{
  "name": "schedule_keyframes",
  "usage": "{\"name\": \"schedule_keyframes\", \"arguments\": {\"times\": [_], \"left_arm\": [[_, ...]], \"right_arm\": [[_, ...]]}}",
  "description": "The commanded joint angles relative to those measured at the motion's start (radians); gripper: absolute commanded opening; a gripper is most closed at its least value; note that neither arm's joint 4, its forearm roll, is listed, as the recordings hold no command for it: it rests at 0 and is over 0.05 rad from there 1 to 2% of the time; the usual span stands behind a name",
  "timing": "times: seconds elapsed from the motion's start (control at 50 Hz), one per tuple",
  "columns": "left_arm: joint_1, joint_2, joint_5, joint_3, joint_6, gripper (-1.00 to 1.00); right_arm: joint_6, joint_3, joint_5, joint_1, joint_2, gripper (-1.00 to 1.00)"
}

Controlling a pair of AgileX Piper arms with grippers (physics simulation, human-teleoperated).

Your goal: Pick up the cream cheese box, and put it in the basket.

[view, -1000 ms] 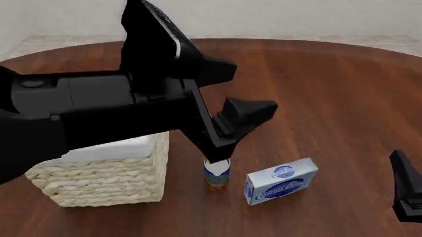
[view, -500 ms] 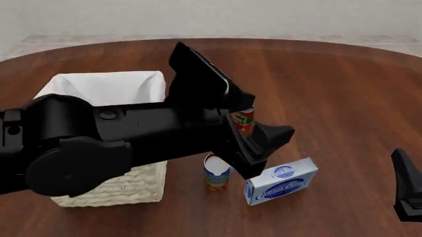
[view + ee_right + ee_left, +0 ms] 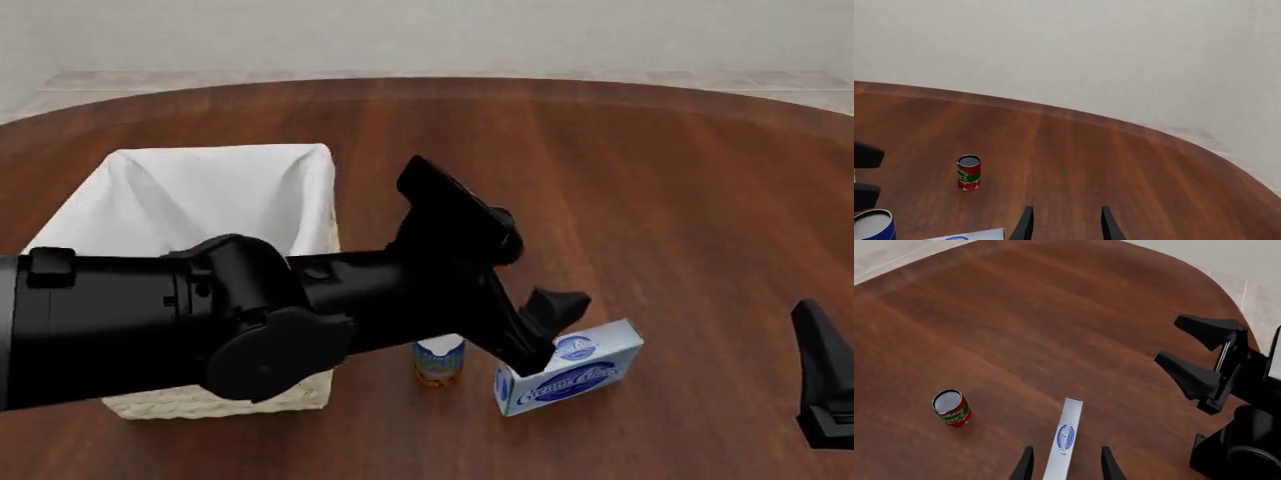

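Observation:
The cream cheese box (image 3: 571,367), a white carton with a blue oval logo, stands on edge on the table, right of the basket (image 3: 214,398). My left gripper (image 3: 541,335) is open and sits just above the box's left end. In the left wrist view the box (image 3: 1063,440) shows edge-on between the two open fingers (image 3: 1026,465), apart from both. My right gripper (image 3: 827,390) is open and empty at the front right, away from the box. The right wrist view shows only a corner of the box (image 3: 971,235).
A small blue-and-white can (image 3: 438,360) stands just left of the box, between it and the basket. A red and green can (image 3: 952,408) stands farther back, hidden by my left arm in the front view. The right arm (image 3: 1204,370) shows in the left wrist view.
My left arm has swung down and to the right, uncovering the basket, and its gripper has come down over the box's left end. The right arm has not moved.

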Motion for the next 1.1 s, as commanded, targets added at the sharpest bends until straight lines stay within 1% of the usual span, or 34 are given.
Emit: {"name": "schedule_keyframes", "arguments": {"times": [0.02,0.26,0.44,0.78,1.1], "left_arm": [[-0.005,0.068,-0.045,0.023,-0.002,1.0],[-0.009,0.105,-0.069,0.033,-0.004,1.0],[0.011,0.144,-0.088,0.036,0.007,1.0],[0.036,0.181,-0.092,0.024,0.016,1.0],[0.026,0.26,-0.11,0.003,0.017,1.0]], "right_arm": [[-0.001,-0.002,-0.003,0.005,0.0,1.0],[-0.001,0.002,-0.008,0.006,0.0,1.0],[0.0,0.003,-0.011,0.007,0.0,1.0],[0.001,0.0,-0.011,0.006,0.0,1.0],[0.003,-0.011,-0.005,0.007,0.0,1.0]]}}
